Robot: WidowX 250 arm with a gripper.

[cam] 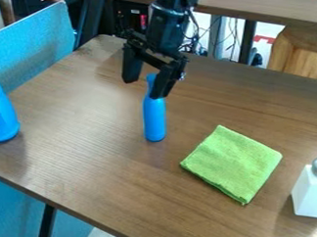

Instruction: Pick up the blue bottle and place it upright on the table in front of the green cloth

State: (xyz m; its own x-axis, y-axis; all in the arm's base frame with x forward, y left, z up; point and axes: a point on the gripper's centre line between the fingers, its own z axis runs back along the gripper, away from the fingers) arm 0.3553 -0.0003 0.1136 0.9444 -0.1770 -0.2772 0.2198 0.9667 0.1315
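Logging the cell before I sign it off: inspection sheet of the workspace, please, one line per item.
Surface: brown wood-grain table, no spill seen.
Job's things: blue bottle upright below the gripper; one finger overlaps its neck in view, contact unclear.
Clutter: green cloth, folded; white container with silver top at right edge; blue jug at left edge.
Gripper: open, over the table.
Cables: loose run behind the table; none seen on it.
Surroundings: blue panel at left, second tabletop behind.
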